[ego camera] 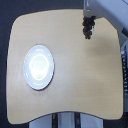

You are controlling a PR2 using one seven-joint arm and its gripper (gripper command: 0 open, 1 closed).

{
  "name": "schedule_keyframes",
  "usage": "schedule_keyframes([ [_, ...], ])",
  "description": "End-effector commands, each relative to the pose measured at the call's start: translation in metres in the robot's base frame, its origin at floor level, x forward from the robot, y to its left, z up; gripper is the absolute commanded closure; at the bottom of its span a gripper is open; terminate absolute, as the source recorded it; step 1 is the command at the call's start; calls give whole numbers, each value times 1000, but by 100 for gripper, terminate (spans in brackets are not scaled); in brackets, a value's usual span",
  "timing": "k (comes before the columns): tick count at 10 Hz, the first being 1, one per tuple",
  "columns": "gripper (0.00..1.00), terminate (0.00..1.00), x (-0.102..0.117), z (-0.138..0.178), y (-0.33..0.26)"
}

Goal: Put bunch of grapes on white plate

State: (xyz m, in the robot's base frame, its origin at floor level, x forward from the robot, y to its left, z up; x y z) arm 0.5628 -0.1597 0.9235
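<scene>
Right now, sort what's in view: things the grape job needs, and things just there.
Needed for the job:
bunch of grapes, hanging from the gripper near the table's far edge
white plate, bare, toward the exterior view's left

Just there:
wooden table

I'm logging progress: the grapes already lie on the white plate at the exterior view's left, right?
No. The exterior view shows the white plate bare at its left, while the bunch of grapes hangs from the gripper near the table's far right.

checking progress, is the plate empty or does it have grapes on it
Empty: the plate shows only bare white; the grapes hang at the pincer, far off.
</scene>
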Motion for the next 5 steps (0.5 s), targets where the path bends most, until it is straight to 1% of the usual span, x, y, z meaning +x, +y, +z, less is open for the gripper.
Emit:
schedule_keyframes([
  [1, 100, 0, -55, 0, 98],
  [5, 100, 0, -99, -19, 184],
])
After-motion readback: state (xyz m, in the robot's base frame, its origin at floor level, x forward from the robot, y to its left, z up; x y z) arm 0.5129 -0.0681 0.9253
